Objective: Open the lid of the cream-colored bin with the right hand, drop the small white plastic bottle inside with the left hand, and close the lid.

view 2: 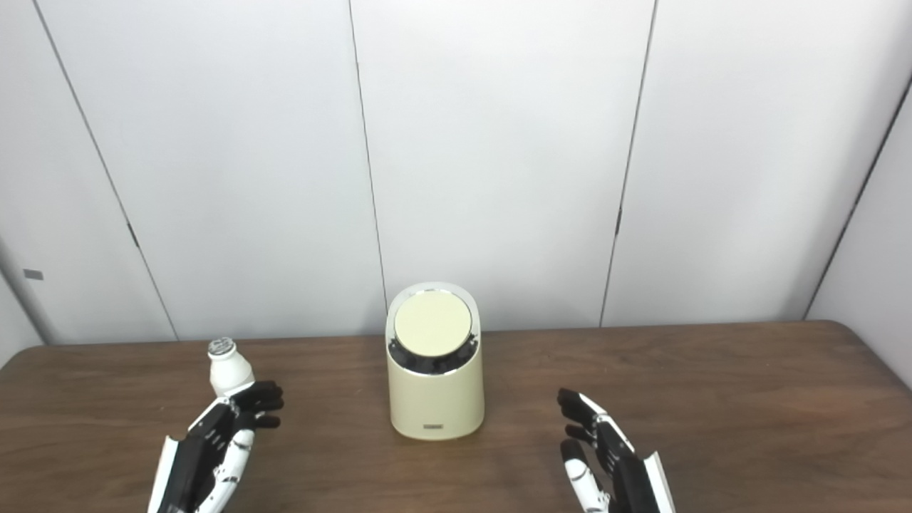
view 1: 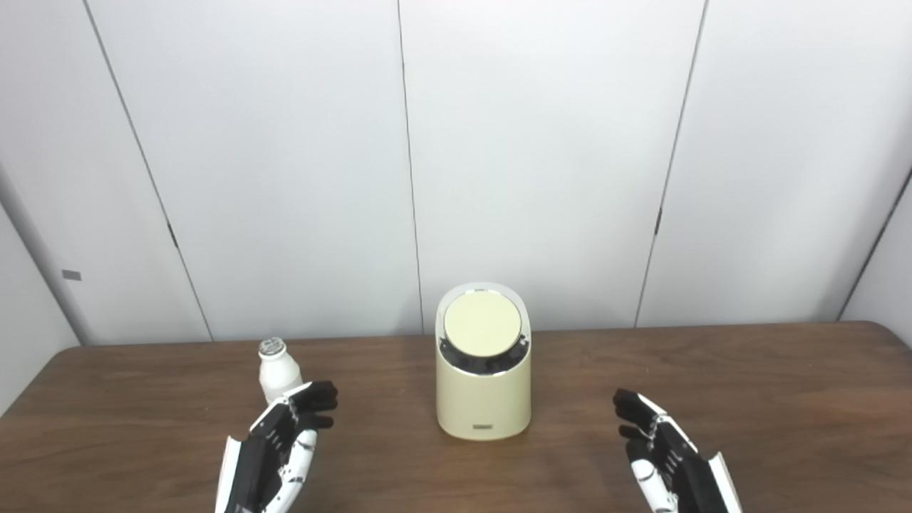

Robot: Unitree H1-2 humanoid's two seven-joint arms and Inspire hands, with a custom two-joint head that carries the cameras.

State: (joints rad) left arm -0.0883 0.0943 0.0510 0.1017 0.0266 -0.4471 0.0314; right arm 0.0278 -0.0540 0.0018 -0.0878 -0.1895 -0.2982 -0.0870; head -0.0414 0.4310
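Two hands show at the near edge of the table, both empty with fingers spread apart. The left hand lies palm inward, its fingertips reaching just in front of the one small white bottle, which stands upright with its cap on; whether they touch it cannot be told. The right hand mirrors it, its fingertips pointing forward over bare wood. Between the two sets of fingertips, a little farther out, stands the one cream bin, its round lid shut and tilted toward the robot. Bare table lies on both sides of the bin and to the right of the right hand, reaching to the far edge by the white panelled wall.
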